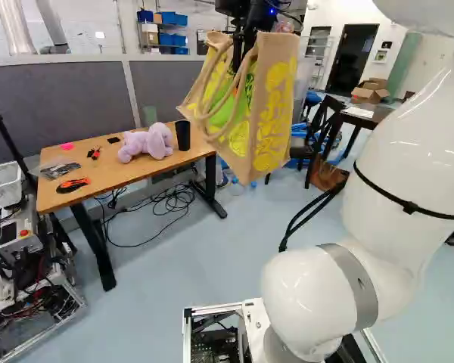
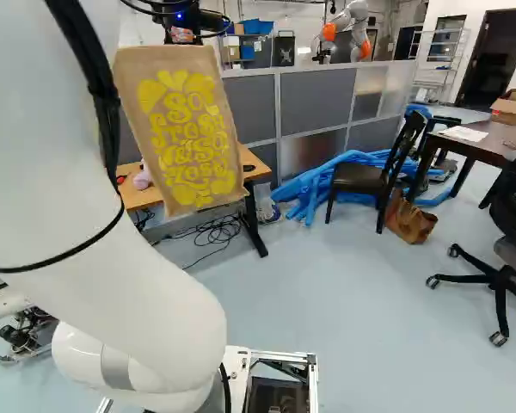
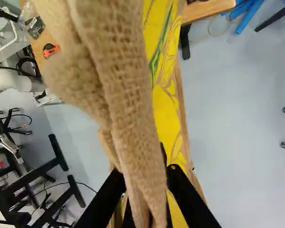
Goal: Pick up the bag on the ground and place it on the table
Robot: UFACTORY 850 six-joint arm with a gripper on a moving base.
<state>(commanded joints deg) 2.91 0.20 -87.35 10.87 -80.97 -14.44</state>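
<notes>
Presumably, in the left base view, the greatest danger is posed by the bag (image 1: 271, 113) at upper centre, hung in the air from the gripper (image 1: 240, 57) with its lower end near the right end of the wooden table (image 1: 98, 185). If that is the table meant, the edge could be struck by the bag's base, should the arm be brought across too low. By a swing, the black cup (image 1: 183, 136) could be knocked over, and the purple plush toy (image 1: 147, 142) beside it could be pushed along. The drooping handles (image 1: 203, 115) might be caught on the cup.

In the right base view, the bag is seen at upper left, tilted, before the table's end. A second, dark table (image 2: 494, 142) is shown at the right edge, so the wrong one could be chosen, as none is named.

In the wrist view, a gathered strip of rough cloth is pinched between the two fingers; whether handle or rim is held cannot be told. Slipping could be caused by so narrow a hold, and floor is seen beneath. Much of what lies ahead is hidden by the cloth, so the landing spot could be misjudged. If released half-supported, the soft bag could be tipped off.
</notes>
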